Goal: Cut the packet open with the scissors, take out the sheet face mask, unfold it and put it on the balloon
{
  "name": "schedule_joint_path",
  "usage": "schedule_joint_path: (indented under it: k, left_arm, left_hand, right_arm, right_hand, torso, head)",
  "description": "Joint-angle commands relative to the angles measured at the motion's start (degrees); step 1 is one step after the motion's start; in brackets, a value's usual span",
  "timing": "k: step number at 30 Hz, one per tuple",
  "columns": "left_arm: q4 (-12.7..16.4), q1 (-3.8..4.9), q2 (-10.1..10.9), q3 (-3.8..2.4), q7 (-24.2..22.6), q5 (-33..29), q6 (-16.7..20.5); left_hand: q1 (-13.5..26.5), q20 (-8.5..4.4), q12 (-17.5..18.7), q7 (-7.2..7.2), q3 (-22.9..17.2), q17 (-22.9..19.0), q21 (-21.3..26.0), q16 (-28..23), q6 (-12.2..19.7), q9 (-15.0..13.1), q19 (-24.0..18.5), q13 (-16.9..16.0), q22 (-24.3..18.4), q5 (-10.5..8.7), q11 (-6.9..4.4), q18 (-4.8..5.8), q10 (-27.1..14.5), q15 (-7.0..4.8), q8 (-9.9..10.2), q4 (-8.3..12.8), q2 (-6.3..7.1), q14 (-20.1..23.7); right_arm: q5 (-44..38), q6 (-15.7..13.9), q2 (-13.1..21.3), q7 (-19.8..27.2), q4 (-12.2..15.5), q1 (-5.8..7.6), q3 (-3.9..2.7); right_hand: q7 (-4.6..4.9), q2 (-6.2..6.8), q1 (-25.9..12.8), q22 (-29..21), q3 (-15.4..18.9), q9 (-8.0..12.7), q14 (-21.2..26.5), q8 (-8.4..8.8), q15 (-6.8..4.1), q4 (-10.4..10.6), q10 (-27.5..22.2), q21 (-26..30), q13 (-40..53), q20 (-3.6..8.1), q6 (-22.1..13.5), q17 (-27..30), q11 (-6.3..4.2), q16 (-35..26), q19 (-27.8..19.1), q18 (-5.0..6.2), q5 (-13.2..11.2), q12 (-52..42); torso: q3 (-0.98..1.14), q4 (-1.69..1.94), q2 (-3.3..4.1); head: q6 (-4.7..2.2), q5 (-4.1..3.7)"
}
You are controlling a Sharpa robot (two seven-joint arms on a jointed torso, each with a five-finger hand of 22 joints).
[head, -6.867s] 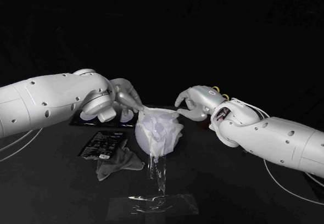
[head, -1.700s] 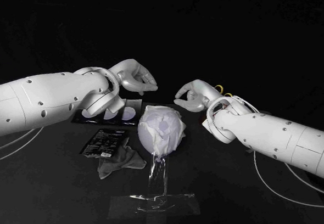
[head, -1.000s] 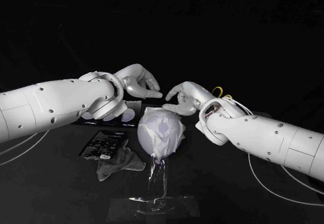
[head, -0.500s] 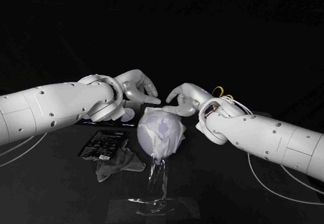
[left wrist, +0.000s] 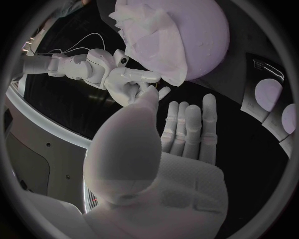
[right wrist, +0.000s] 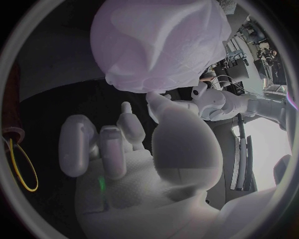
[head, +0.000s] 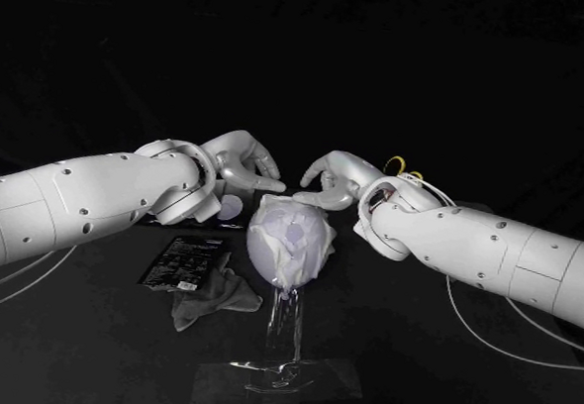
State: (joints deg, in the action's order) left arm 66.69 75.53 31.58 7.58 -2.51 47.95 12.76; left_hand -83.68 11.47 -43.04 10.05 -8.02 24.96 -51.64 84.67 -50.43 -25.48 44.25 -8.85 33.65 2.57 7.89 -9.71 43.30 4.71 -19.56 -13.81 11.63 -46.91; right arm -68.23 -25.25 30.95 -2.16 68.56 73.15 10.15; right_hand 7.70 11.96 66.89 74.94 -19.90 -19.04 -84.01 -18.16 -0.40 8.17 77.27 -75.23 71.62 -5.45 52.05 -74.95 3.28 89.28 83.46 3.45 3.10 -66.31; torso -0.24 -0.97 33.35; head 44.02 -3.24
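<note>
1. black table (head: 476,344), dark backdrop: balloon (left wrist: 202,45) sits mid-table on a clear stand (head: 282,326), with the sheet face mask (left wrist: 146,27) draped on it, bunched and wrinkled.
2. left hand (head: 246,167) is just behind the balloon's top, fingers partly bent, holding nothing.
3. right hand (head: 331,180) is beside it, fingers loosely curved, nothing in them.
4. risk – a push on top could tip the light stand.
5. risk – a snagged finger could drag the loose mask off.
</note>
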Motion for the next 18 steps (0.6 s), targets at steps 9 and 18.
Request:
schedule_joint_path:
  k: [9,18]
  left_arm:
    - [1.4,0.26,0.3,-0.15,0.2,-1.0,-0.5]
    - [2.0,0.57,0.0,-0.33,0.1,-0.4,-0.6]
  left_hand:
    - [-1.1,-0.15,-0.4,-0.3,1.4,-0.2,-0.4,0.5,0.1,-0.1,0.3,-0.1,0.2,0.17,-0.38,-0.73,-0.2,-0.07,-0.2,-0.5,-0.35,-0.3]
    - [-2.2,-0.16,-0.6,-0.13,3.3,-0.4,-0.7,0.9,0.4,-0.3,0.1,-0.1,0.4,0.17,-0.26,-0.71,-0.7,0.03,-0.2,-1.2,-0.57,-0.1]
  right_arm:
    - [-3.4,-0.9,-1.6,-3.0,-2.2,0.31,0.03]
    - [-6.1,-0.6,-2.0,-4.1,-3.1,0.58,0.03]
  right_hand:
    - [-0.43,-1.52,2.4,11.3,0.7,-0.6,-5.9,-0.48,-0.69,0.6,0.6,-1.3,0.6,0.35,1.8,-14.7,-0.62,0.5,0.4,-0.58,-0.3,-1.1]
    - [-1.04,-2.17,4.4,11.6,0.9,-1.3,-6.0,-1.34,-1.15,0.4,1.1,-2.3,0.9,0.71,3.5,-15.0,-1.17,0.7,0.9,-0.77,-0.3,-1.6]
  torso:
    - [-0.2,0.35,0.83]
    - [-0.45,0.62,1.57]
  head:
    - [-0.3,-0.22]
    - [-0.6,-0.3]
